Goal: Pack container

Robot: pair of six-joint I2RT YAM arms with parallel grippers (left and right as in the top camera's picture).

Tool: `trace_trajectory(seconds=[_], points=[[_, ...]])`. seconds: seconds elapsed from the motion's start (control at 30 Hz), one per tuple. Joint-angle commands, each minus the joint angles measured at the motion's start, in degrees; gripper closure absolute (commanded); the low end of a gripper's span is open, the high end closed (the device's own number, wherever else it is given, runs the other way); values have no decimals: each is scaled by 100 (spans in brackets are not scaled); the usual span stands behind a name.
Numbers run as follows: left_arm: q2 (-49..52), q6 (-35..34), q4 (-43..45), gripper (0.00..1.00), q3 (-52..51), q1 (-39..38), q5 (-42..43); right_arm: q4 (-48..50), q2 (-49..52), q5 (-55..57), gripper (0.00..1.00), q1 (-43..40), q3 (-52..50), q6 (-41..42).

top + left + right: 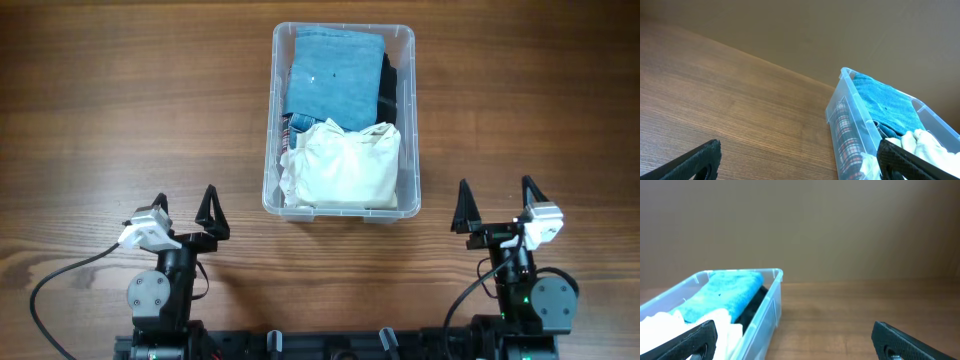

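Container (409, 120) holds blue towel (335, 75), cream garment (345, 165).

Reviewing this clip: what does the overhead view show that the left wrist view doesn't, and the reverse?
Overhead only: the right pincer, open, and a dark garment along the right side of the container. Left wrist only: the tan wall behind the table, and a side-on look through the container's clear wall at a plaid garment. Both: the container, the folded blue garment, the cream garment, the open left pincer and the table.
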Motion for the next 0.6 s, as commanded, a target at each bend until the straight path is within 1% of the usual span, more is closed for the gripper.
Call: trace_trajectory(seconds=[0.0, 0.3, 0.57], points=[[-61, 116, -20, 0, -33, 42, 63, 55, -90, -24, 0, 24, -136, -22], [-61, 114, -20, 0, -33, 42, 63, 140, -92, -26, 0, 24, -256, -33], [-61, 114, -20, 0, -33, 42, 63, 914, -92, -138, 0, 24, -767, -28]])
